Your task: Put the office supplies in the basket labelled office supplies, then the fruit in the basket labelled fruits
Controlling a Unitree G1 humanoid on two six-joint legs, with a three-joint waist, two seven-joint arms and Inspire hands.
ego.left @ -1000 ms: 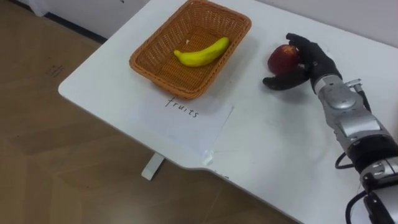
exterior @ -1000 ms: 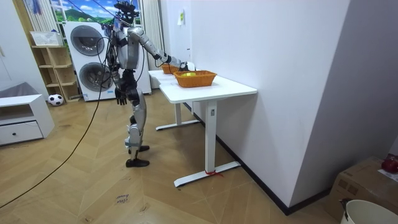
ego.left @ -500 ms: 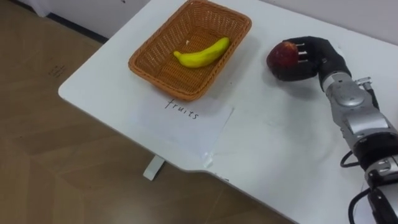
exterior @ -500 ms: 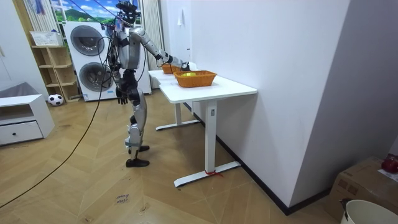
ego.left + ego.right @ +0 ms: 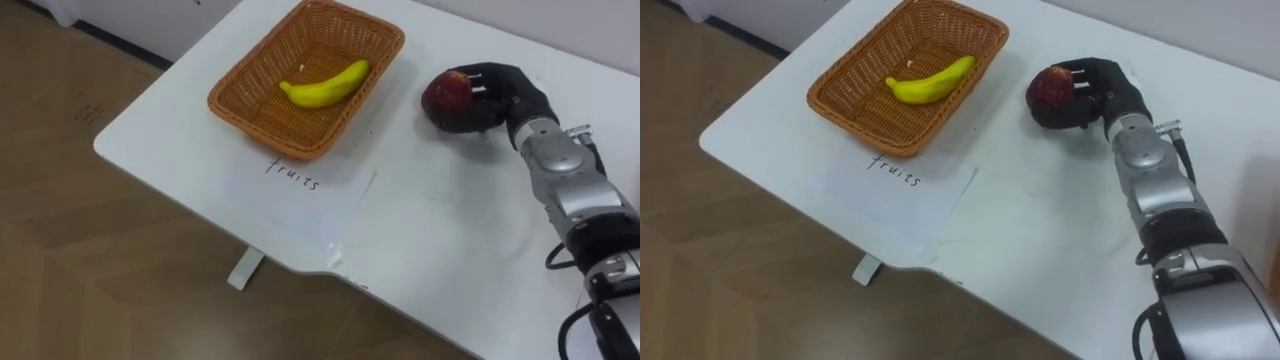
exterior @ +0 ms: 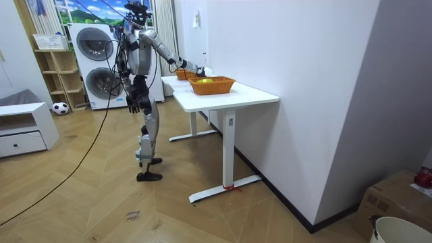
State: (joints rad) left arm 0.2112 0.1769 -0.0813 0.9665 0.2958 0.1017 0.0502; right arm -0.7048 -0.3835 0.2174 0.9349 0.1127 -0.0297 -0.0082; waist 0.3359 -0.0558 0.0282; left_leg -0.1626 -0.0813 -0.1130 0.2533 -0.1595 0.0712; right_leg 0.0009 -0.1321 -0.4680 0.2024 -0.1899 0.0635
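Note:
A wicker basket (image 5: 254,100) (image 5: 840,104) stands on the white table (image 5: 440,240), with a yellow banana (image 5: 325,86) (image 5: 931,79) lying in it. A paper label (image 5: 300,185) lies in front of the basket. To the basket's right my right hand (image 5: 505,92) (image 5: 1102,88) is shut on a red apple (image 5: 446,94) (image 5: 1049,88), fingers curled round it just above the table. In the room view I stand at the table's long side, right arm stretched over it, and my left hand (image 6: 131,104) hangs at my side.
The table's front edge and left corner drop to the wooden floor (image 5: 90,260). A second basket (image 6: 182,73) stands further along the table in the room view. Washing machines (image 6: 94,61) and a low white cabinet (image 6: 23,131) stand behind me.
My right hand has closed round the apple and shifted it slightly left toward the basket; a second ago the fingers were spread beside it.

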